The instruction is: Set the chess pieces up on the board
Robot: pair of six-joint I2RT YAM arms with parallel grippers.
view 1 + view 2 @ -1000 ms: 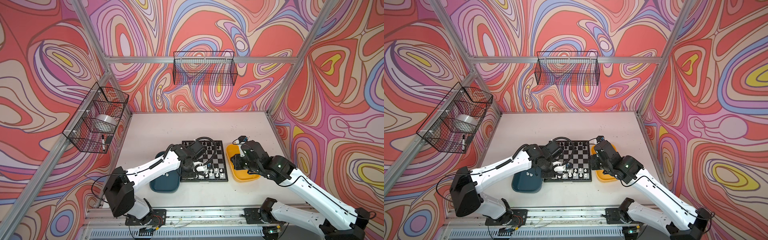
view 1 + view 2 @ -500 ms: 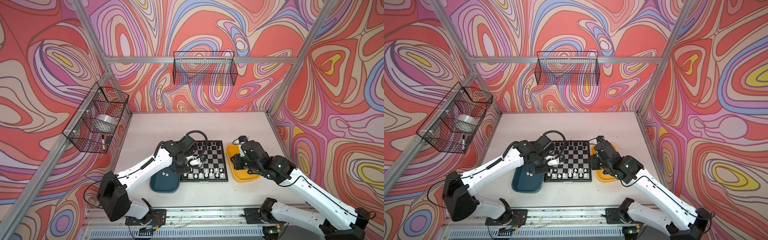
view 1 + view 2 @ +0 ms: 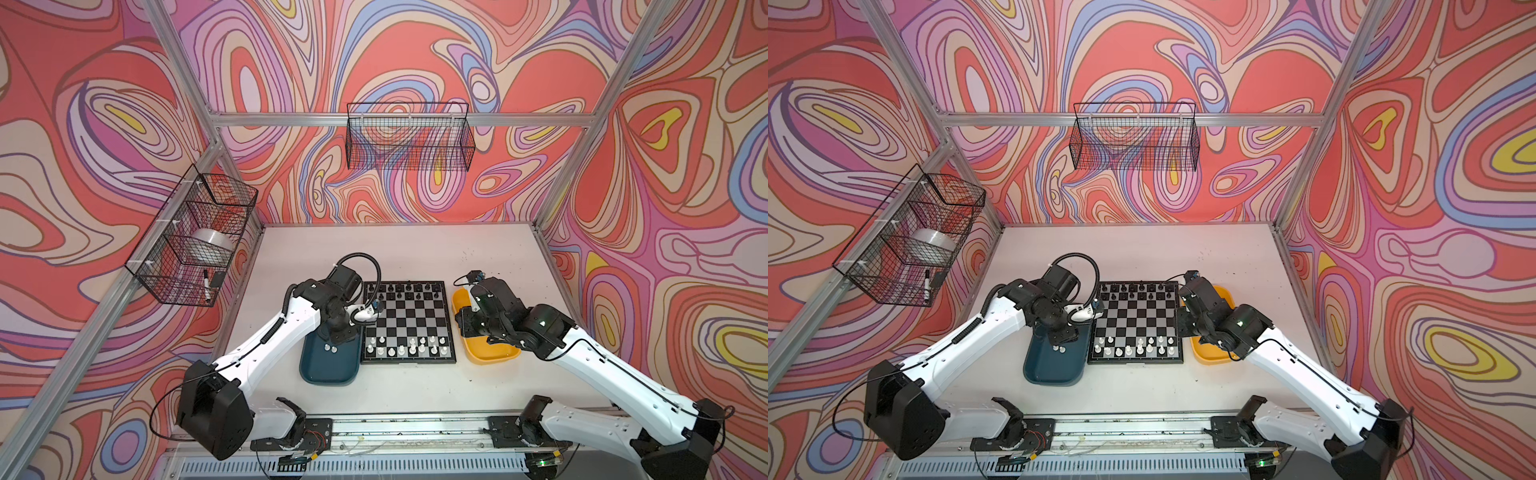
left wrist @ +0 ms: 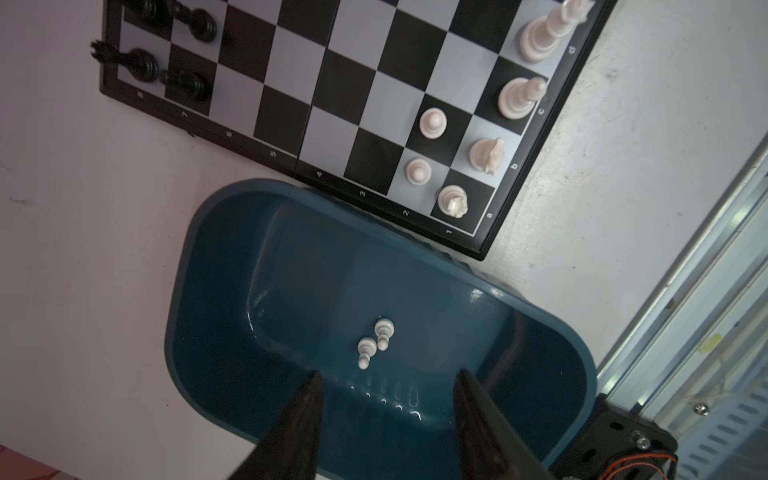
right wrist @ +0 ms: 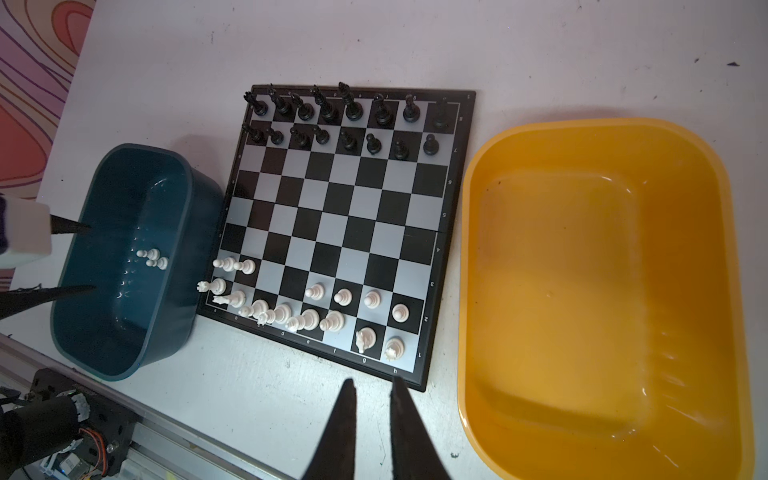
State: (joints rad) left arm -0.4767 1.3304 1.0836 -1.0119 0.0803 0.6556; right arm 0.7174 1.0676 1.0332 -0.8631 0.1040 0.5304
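White table (image 3: 395, 253) fills the floor of the cell in both top views. The left arm (image 3: 270, 345) reaches in from the near rail to the teal tray (image 4: 291, 270), and the right arm (image 3: 602, 365) reaches in toward the yellow tray (image 5: 582, 291). The board (image 3: 409, 322) lies flat at the middle of the table, between the two trays. The yellow tray sits just beside the board's right edge. The teal tray is hard against the left edge, by the white end.

The left gripper (image 4: 387, 374) hangs over the teal tray with its jaws spread wide and nothing between them. The right gripper (image 5: 372, 380) hovers above bare table just off the board's near corner on the yellow tray's side, its fingers drawn almost together on nothing.

The black pieces (image 5: 353, 111) fill the two far rows of the board, sixteen of them, all upright. The white pieces (image 5: 309, 319) stand in the two near rows: eight along the edge and six pawns in the row ahead. Two more white pawns (image 4: 383, 329) stand upright, side by side, on the teal tray's floor under the left gripper.
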